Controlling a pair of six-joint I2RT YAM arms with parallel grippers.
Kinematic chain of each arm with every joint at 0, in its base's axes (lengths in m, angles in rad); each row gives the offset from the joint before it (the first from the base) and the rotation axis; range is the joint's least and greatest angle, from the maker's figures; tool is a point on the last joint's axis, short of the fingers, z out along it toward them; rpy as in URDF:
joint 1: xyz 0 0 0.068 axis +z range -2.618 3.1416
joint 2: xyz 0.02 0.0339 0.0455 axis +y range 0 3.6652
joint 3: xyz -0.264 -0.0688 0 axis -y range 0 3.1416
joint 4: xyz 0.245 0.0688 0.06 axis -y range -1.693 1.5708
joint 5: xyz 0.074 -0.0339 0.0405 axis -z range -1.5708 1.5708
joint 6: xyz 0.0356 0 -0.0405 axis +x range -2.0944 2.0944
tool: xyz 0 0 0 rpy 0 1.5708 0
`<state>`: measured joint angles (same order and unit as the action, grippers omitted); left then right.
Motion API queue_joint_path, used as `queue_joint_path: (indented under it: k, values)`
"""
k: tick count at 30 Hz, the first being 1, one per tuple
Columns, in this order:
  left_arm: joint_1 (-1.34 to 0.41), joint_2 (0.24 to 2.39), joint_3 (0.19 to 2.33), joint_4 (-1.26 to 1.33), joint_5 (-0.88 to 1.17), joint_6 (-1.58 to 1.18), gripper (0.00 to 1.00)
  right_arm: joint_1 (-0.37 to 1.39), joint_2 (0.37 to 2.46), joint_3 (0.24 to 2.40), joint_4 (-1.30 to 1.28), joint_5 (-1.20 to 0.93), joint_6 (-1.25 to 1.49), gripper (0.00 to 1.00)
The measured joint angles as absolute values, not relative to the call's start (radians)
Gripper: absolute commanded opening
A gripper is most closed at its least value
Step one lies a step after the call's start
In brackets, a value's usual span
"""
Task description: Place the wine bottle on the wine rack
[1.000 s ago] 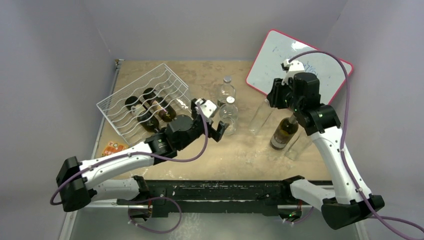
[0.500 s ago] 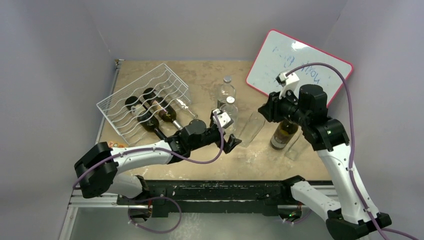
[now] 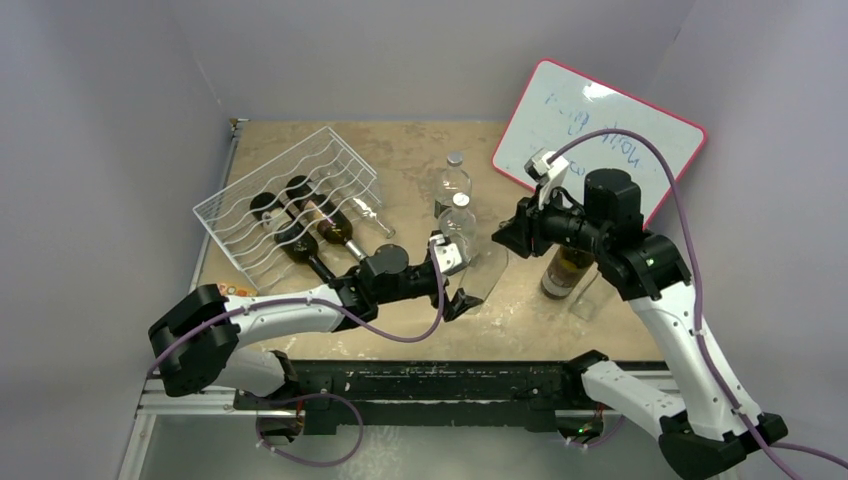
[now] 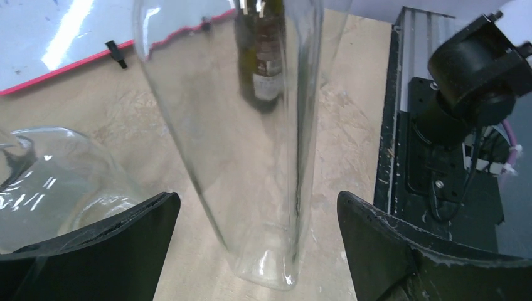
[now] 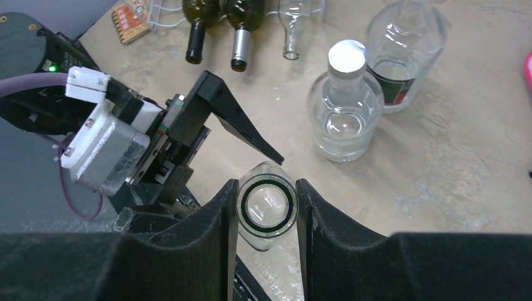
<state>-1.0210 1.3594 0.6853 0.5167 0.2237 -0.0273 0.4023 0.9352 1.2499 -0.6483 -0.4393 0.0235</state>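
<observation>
The top view looks down from high over the near edge, taking in the whole bench. The left wrist view sits low, facing across the bench, close to the clear bottle. The right wrist view looks straight down onto that bottle's mouth. All three share it.

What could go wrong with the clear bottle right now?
The right gripper pinches the clear bottle only at its mouth, tilted; smooth glass could slip.
The left gripper is open around its lower body; if the right lets go first, it may fall.
A capped bottle sits close beside the left gripper and could be knocked.
</observation>
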Motion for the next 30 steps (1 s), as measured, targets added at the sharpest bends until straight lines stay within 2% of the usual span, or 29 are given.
queue_joint_path:
  k: [7,12,18,19,20,21,22,23,24,25,28,30]
  values:
    - [-0.972,1.357,0.672,0.511,0.381,-0.015,0.90,0.417,0.960,1.250,-0.635,-0.540,0.010,0.00]
    - [-0.962,1.356,0.672,0.490,0.488,-0.015,0.75,0.419,0.960,1.250,-0.614,-0.591,0.006,0.00]
    - [-0.962,1.355,0.673,0.487,0.504,-0.031,0.30,0.419,0.962,1.250,-0.591,-0.632,0.001,0.00]
    - [-0.960,1.353,0.673,0.488,0.497,-0.030,0.20,0.419,0.962,1.250,-0.586,-0.633,-0.001,0.00]
    - [-0.961,1.346,0.673,0.485,0.487,-0.031,0.05,0.419,0.962,1.250,-0.579,-0.640,-0.001,0.00]
    - [-0.961,1.338,0.673,0.482,0.476,-0.031,0.00,0.419,0.962,1.250,-0.573,-0.645,-0.001,0.00]
    - [-0.961,1.331,0.673,0.476,0.467,-0.030,0.00,0.419,0.962,1.250,-0.566,-0.650,-0.001,0.03]
    - [-0.962,1.320,0.673,0.467,0.456,-0.026,0.00,0.419,0.961,1.250,-0.558,-0.655,-0.001,0.15]
    - [-0.962,1.307,0.673,0.454,0.440,-0.019,0.00,0.419,0.961,1.250,-0.550,-0.660,0.000,0.30]
    - [-0.963,1.296,0.673,0.443,0.426,-0.011,0.00,0.419,0.961,1.250,-0.540,-0.667,0.000,0.50]
    - [-0.964,1.254,0.674,0.392,0.373,0.025,0.00,0.419,0.961,1.250,-0.526,-0.672,0.005,0.71]
    - [-0.964,1.219,0.683,0.327,0.320,0.069,0.00,0.419,0.960,1.250,-0.522,-0.668,0.012,0.75]
